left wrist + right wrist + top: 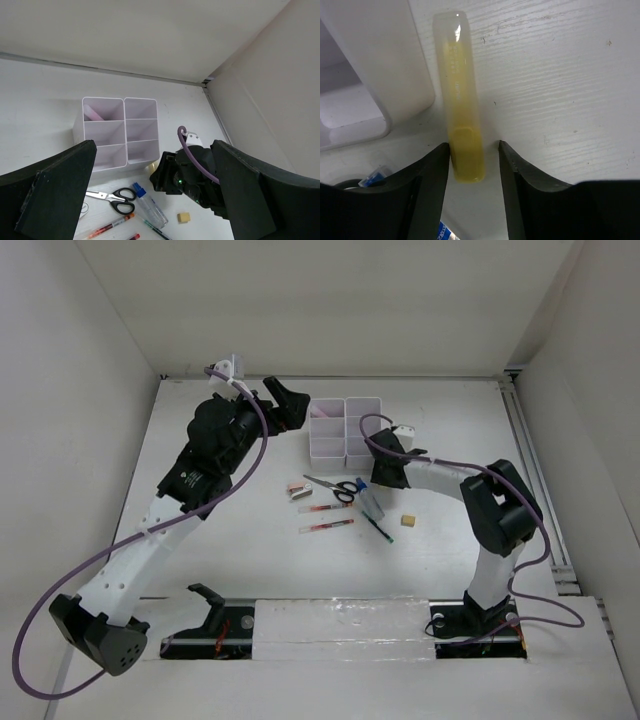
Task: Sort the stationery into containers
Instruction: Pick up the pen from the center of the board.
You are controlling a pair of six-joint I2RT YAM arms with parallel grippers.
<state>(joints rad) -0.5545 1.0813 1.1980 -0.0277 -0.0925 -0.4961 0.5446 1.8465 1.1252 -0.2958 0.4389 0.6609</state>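
Note:
The white six-compartment container (340,428) stands at the table's back middle; a pink bar (93,114) leans in its far-left cell. My right gripper (385,468) is low at the container's front right corner, open. In the right wrist view its fingers (432,170) straddle the near end of a yellow bar (462,100) that lies on the table along the container wall (380,70). The left finger touches the bar; the right one stands apart. My left gripper (287,400) is open and empty, raised left of the container.
In front of the container lie black-handled scissors (338,488), a blue-capped clear bottle (371,502), two red-white pens (326,508), a dark pen (378,528), a yellow eraser (408,521) and a pink stapler (295,486). White walls enclose the table.

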